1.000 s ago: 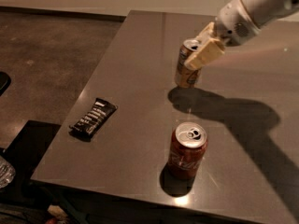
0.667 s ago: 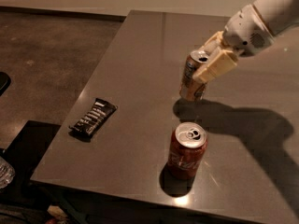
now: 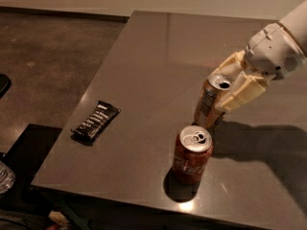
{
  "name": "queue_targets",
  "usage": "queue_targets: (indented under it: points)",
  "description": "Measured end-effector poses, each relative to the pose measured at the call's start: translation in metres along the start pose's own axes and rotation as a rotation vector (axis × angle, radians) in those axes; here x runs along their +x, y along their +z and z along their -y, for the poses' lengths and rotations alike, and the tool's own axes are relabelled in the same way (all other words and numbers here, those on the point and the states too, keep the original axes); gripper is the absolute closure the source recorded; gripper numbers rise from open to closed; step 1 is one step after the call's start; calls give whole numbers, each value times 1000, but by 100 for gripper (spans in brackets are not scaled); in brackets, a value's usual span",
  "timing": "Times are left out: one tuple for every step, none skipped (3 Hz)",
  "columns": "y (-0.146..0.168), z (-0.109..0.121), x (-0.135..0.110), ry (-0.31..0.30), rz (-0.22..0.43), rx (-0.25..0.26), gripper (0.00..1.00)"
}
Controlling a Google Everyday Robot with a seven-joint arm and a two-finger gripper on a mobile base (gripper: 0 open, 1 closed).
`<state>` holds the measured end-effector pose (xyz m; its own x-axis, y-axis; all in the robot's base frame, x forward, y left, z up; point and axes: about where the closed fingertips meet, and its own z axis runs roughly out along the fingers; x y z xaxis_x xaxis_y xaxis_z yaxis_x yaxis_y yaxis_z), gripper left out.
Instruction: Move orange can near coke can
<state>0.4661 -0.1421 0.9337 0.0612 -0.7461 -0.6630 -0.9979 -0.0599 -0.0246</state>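
The orange can (image 3: 209, 102) is slim and golden-orange with a silver top. It stands upright just behind and to the right of the coke can (image 3: 192, 155), a dark red can with white script near the table's front edge. My gripper (image 3: 226, 91) comes in from the upper right, and its cream fingers (image 3: 241, 92) are shut on the orange can's upper part. A narrow gap separates the two cans.
The grey table (image 3: 153, 61) bears a dark snack bar wrapper (image 3: 96, 121) at its left side. The table's front edge runs close below the coke can. Dark floor lies to the left.
My gripper has carried the orange can forward and to the right, from the table's middle to just behind the coke can. The coke can and the wrapper have not moved.
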Motion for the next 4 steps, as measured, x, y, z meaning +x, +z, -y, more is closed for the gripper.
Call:
queue_targets:
  points:
    - [2, -26, 0, -84, -8, -31, 100]
    - [8, -47, 0, -163, -29, -58, 81]
    - [15, -61, 2, -210, -43, -88, 58]
    - [21, -69, 4, -244, -57, -111, 35]
